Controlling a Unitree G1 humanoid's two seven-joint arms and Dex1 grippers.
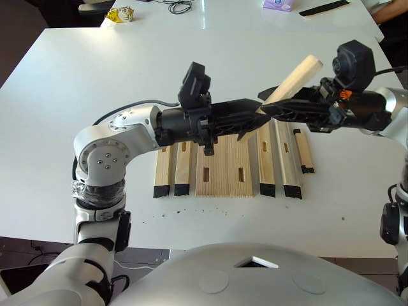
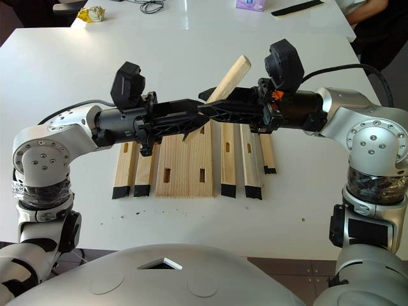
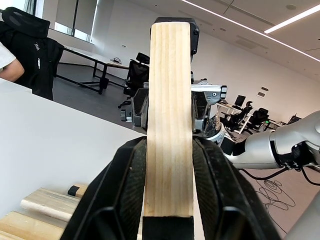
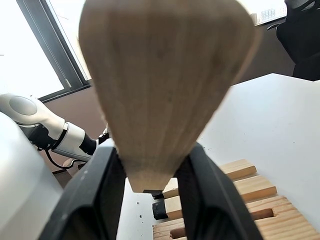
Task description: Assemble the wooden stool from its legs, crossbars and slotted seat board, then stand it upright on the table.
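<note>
Leg point(image 1: 294, 78) status from my remote seat: both arms have it at once. The left end effector point(image 1: 253, 118) and the right end effector point(image 1: 266, 109) meet nose to nose over the middle of the table point(image 1: 95, 76), and each is clamped on the same stick. In the left wrist view the wood sits squeezed between the black fingers point(image 3: 129, 187), and it's the same story in the right wrist view point(image 4: 97, 197).

What matters for the next move is that the leg's long axis tilts up and away toward my right, with its free end high in the air. The gripped lower end hangs well above the far edge of the seat board point(image 1: 223, 169). The board lies flat below the grip and a bit toward me, and its near slots point(image 1: 241, 173) are open to view. So the leg has to swing closer to upright and drop down and back to meet a slot. Neither arm is nearer, since both are on it. My guess is that one has to let go first.

The other loose pieces point(image 1: 265, 162) lie flat on both sides of the board.

The leg's bottom end shows just past the fingers, so I can tell only a little sticks out below. The arms also cover the far slots. I'm calling it a leg, but it might be a crossbar.
</note>
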